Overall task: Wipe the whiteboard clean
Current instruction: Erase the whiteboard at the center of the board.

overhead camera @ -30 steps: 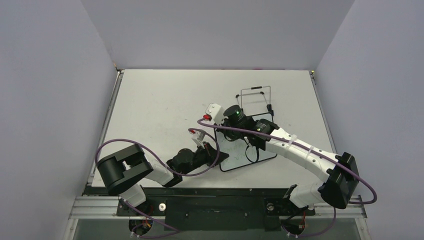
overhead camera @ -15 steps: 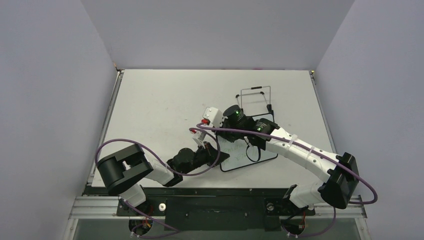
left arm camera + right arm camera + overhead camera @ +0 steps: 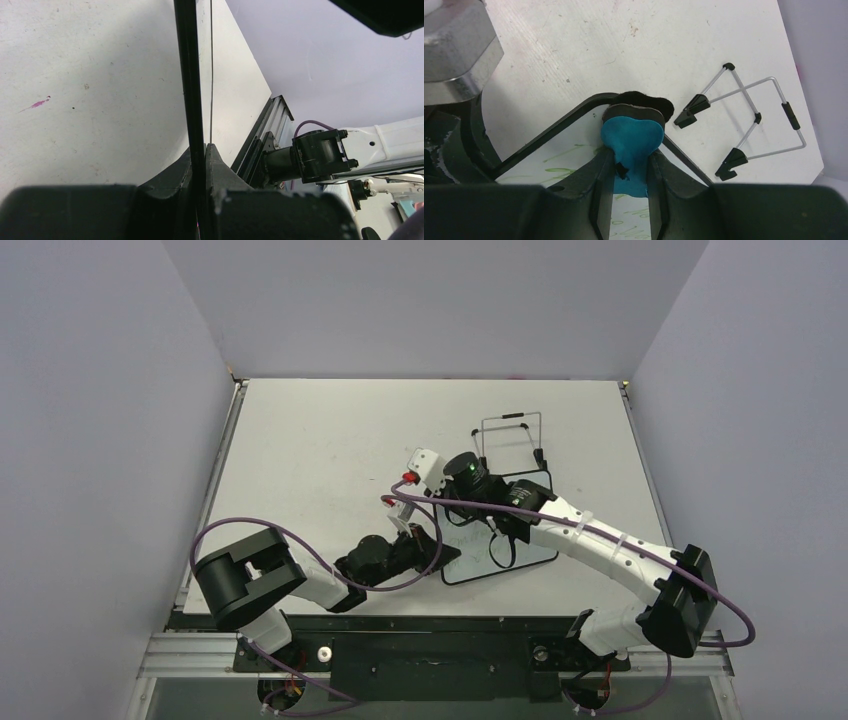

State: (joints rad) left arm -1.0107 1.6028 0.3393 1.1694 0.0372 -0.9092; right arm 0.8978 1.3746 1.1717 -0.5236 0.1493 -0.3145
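Your desk carries the whiteboard right of centre. It lies skewed, with its near-left edge turned toward the left arm. The left fingers are clamped on that edge of the black frame, which looks to me like a steadying hold. The right arm reaches over the board from the right and is the one that does the wiping. The wire stand lies just beside the board's far corner. The right fingers are clenched on the blue eraser, which sits at that far corner by the frame. The green writing lies back toward the arm bases, so I judge your strokes should pull nearward across the board. No container is in view.
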